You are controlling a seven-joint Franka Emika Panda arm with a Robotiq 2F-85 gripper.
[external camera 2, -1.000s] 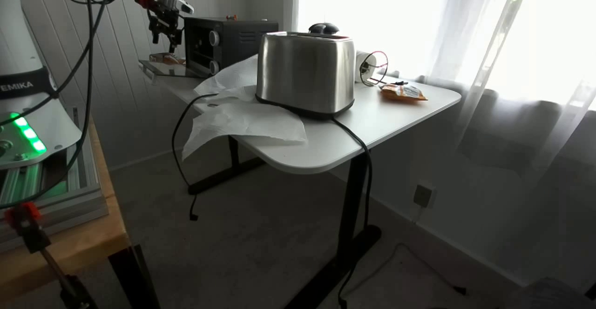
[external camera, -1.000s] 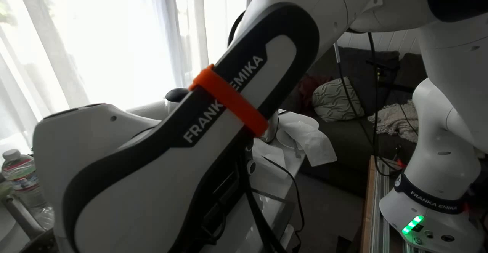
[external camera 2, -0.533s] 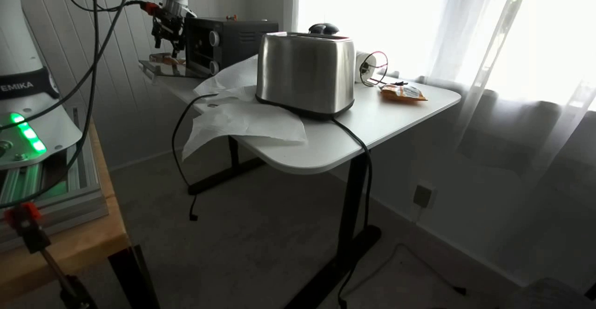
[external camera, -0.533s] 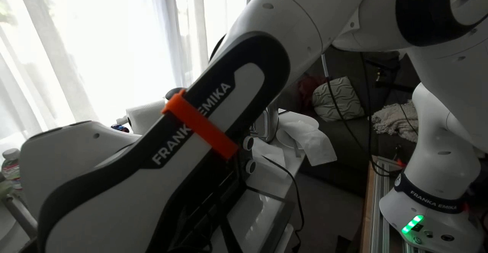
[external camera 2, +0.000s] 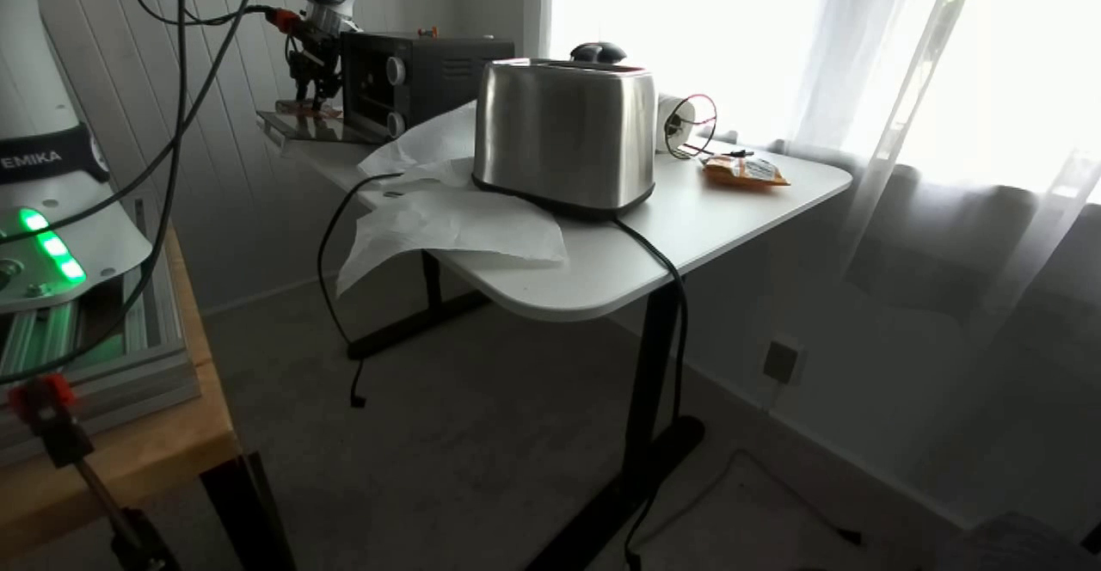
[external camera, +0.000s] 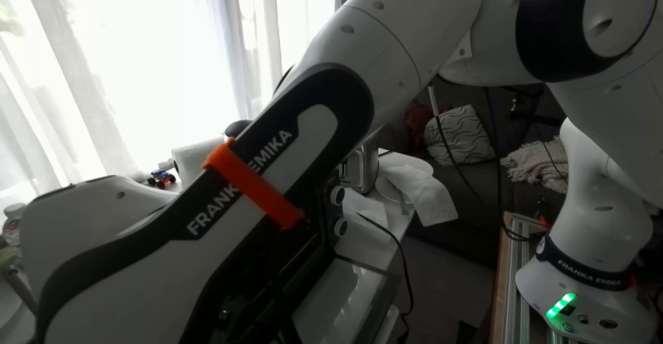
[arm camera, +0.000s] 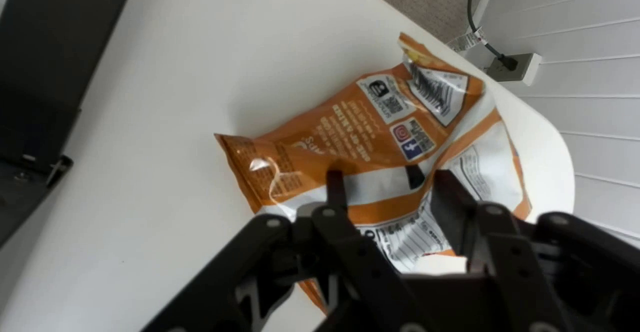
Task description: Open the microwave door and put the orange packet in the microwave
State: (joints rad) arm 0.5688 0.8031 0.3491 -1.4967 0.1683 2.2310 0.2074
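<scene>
On the white table [external camera 2: 731, 214], beside the microwave [external camera 2: 464, 72] and apart from it, lay the packet [arm camera: 325, 139] — orange and white, creased, its printed side up. It rested near a rounded corner of the tabletop, close to a panelled wall [arm camera: 590, 17] with a socket [arm camera: 512, 69].

The gripper [arm camera: 392, 187] was over it, its two fingers [arm camera: 336, 189] about half open and closing, and the middle of the packet showed between them. I could not tell whether either finger touched it. The gripper pointed down in an exterior view, near the microwave's front.

The door [external camera 2: 305, 130] was down — lying out flat in front of the microwave, so that the dark inside showed next to two round knobs [external camera 2: 396, 70]. In an exterior view the arm [external camera: 393, 43], with an orange band [external camera: 253, 184] around it, crossed in front and hid much of the microwave.

A second orange packet [external camera 2: 744, 171] lay well apart from the gripper, near the steel toaster [external camera 2: 563, 137]. Paper towels [external camera 2: 456, 227] were spread beside the toaster, one of them drooping over the table's edge, and a black cord [external camera 2: 682, 339] hung from it too. A blue toy truck [external camera: 162, 177] stood just beside a paper roll [external camera: 199, 155], near the window.
</scene>
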